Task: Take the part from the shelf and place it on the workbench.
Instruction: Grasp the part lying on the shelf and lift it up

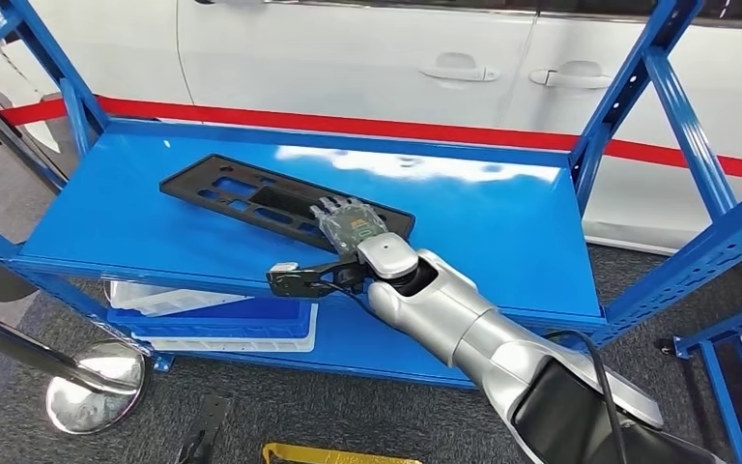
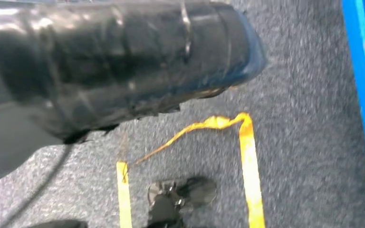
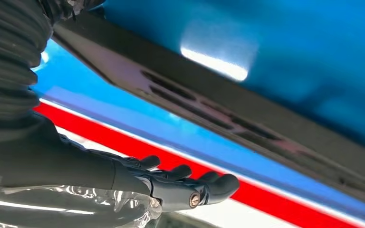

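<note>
Right hand [image 1: 348, 228] is out over the blue shelf [image 1: 502, 232], fingers [image 3: 180, 172] spread and extended, held above the near end of the black part [image 1: 251, 198], not touching it. The part lies flat, stretching away to the hand's left. Beyond the hand, a white car [image 1: 367, 58] and a red stripe [image 1: 386, 128].

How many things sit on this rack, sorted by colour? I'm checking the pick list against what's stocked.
Black: 1, the long slotted part on the upper shelf, with the right hand over its near end.
Blue: 1, the tray on the lower shelf.
White: 2, the trays stacked with it.
Total: 4.
</note>
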{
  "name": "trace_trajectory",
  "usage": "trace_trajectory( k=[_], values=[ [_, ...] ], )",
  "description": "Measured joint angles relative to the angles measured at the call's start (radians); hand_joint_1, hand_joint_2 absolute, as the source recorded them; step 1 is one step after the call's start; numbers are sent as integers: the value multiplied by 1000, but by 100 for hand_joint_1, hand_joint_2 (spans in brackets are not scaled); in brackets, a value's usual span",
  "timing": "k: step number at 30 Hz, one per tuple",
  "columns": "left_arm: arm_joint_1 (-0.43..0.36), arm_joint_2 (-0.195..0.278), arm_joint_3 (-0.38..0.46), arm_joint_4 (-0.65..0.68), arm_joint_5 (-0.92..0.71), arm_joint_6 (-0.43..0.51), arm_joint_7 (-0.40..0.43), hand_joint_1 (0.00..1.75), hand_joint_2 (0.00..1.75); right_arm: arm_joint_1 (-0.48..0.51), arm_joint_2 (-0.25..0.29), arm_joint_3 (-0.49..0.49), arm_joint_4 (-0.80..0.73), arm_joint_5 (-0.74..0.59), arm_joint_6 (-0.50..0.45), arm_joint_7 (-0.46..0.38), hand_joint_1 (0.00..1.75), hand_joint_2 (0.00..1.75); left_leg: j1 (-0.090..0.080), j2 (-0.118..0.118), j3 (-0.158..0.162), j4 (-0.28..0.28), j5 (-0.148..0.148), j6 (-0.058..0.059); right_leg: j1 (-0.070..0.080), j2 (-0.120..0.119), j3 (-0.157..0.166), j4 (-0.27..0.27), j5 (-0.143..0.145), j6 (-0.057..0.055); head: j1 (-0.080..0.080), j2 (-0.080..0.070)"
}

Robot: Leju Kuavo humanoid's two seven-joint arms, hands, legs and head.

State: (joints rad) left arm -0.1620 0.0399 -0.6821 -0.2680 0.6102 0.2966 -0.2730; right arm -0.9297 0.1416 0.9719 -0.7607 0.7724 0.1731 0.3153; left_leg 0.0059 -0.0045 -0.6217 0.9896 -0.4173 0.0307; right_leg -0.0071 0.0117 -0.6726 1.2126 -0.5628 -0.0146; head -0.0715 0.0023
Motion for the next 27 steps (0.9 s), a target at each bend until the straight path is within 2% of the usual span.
trace_trajectory(
  k=[1,2,3,4,5,6,7,8,9,12,13,14,16,17,18,19,21,22,23,24,27],
  values=[
    [0,0,0,0,1,0,0,0,0,3,0,0,6,-10,15,2,0,175,-1,0,4,1,-4,3,0,0,-38,63,-16,1,1,0],
    [0,1,0,0,2,1,0,0,0,7,-1,1,13,-21,28,4,0,175,-1,0,7,4,-9,5,-1,0,-66,100,-16,3,1,0],
    [2,1,0,0,3,2,0,0,0,11,-1,2,20,-32,37,6,0,175,-1,-1,11,7,-14,5,-3,-1,-77,102,2,4,1,0],
    [3,1,0,0,3,3,0,0,0,13,-1,4,25,-42,42,9,0,175,0,-2,14,12,-21,3,-4,-2,-70,66,37,4,1,0],
    [4,0,0,1,4,4,1,0,0,12,-1,7,29,-51,44,11,0,175,0,-3,18,19,-29,1,-5,-3,-48,1,78,4,1,0],
    [4,0,0,1,4,4,1,0,0,11,0,9,33,-57,43,12,0,175,-1,-4,19,27,-37,-4,-5,-4,-21,-61,107,3,1,0],
    [4,0,0,1,3,5,1,0,0,10,0,12,36,-62,42,13,0,175,-2,-4,18,35,-44,-9,-4,-3,-1,-108,124,1,1,0],
    [3,0,0,1,3,5,2,0,0,10,1,14,39,-66,40,15,0,175,-3,-4,16,40,-48,-14,-2,-2,11,-135,129,-1,0,0],
    [3,1,0,1,3,6,3,0,0,10,2,15,43,-69,39,15,12,175,-3,-4,14,41,-50,-18,0,0,14,-139,124,-3,0,0],
    [3,1,0,1,2,11,3,0,0,10,5,20,55,-77,37,15,141,175,-1,-2,11,51,-61,-30,-2,2,19,-148,125,-15,-1,0],
    [3,1,0,1,4,14,2,0,0,10,7,23,59,-81,36,14,172,175,0,-1,0,77,-77,-35,-5,1,22,-151,125,-20,-3,0],
    [2,0,0,1,5,18,1,0,0,12,10,26,63,-85,34,12,175,175,2,-1,-22,124,-100,-41,-6,0,26,-153,125,-23,-4,0],
    [3,-1,0,1,9,25,-4,0,0,17,14,32,71,-90,26,10,175,175,5,-1,-88,251,-149,-49,-5,0,28,-153,123,-28,-6,0],
    [3,-1,0,1,9,27,-8,0,0,20,15,35,76,-91,20,9,175,175,6,-1,-117,298,-158,-51,-4,0,29,-153,122,-29,-6,0],
    [4,-1,0,1,9,30,-14,0,0,22,16,37,79,-91,12,9,175,175,6,-1,-130,311,-150,-51,-4,0,30,-153,120,-29,-6,0],
    [4,-1,0,1,9,31,-19,0,44,22,17,39,82,-91,5,10,175,175,6,-1,-124,286,-123,-50,-3,1,34,-153,119,-29,-6,0],
    [3,-1,0,1,8,32,-32,0,131,21,17,43,86,-90,-8,11,175,175,5,-1,-65,155,-51,-44,-3,2,43,-154,114,-27,-6,0],
    [2,-1,0,1,8,31,-38,0,175,18,17,44,88,-90,-14,11,175,175,3,-1,-34,92,-29,-40,-2,2,47,-154,112,-24,-6,0],
    [2,-1,0,1,8,28,-45,0,175,16,17,44,89,-90,-21,12,175,175,0,-2,-13,52,-20,-36,-1,4,48,-156,111,-21,-6,0],
    [2,-1,0,1,10,23,-52,0,175,14,16,44,90,-89,-28,13,175,175,-3,-2,-4,34,-22,-33,0,5,49,-159,112,-16,-5,0],
    [3,-1,0,1,17,3,-72,0,175,10,13,44,91,-88,-47,14,175,175,-2,1,7,16,-17,-18,0,7,50,-159,107,-1,-4,0]
  ],
)
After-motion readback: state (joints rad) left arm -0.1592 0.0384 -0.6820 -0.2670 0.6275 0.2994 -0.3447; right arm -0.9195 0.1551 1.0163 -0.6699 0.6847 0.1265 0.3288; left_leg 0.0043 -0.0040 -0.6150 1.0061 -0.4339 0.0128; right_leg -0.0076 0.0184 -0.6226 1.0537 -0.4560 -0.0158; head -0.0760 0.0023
